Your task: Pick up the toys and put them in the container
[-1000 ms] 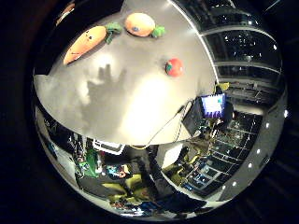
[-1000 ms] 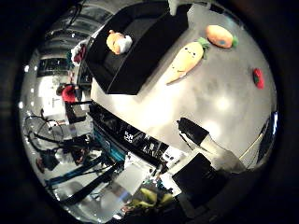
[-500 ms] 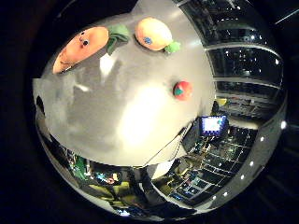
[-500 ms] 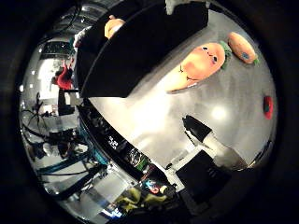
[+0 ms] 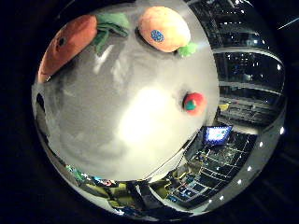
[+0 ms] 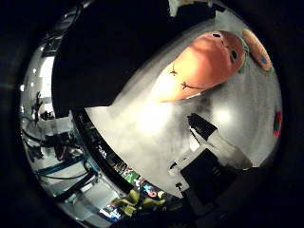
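Carrot toy lies at the upper left of the little-finger view on the grey bench, an orange round toy beside it and a small red toy at right. In the thumb view, the black container fills the upper left beside the carrot; the robot hand shows at lower right, its grip impossible to tell.

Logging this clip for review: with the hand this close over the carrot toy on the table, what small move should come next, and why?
Probably lower the hand a little further onto the carrot toy and then curl the fingers round it. The carrot fills much of the thumb side view, so it is near the palm, yet it lies free on the table, beside the black container.
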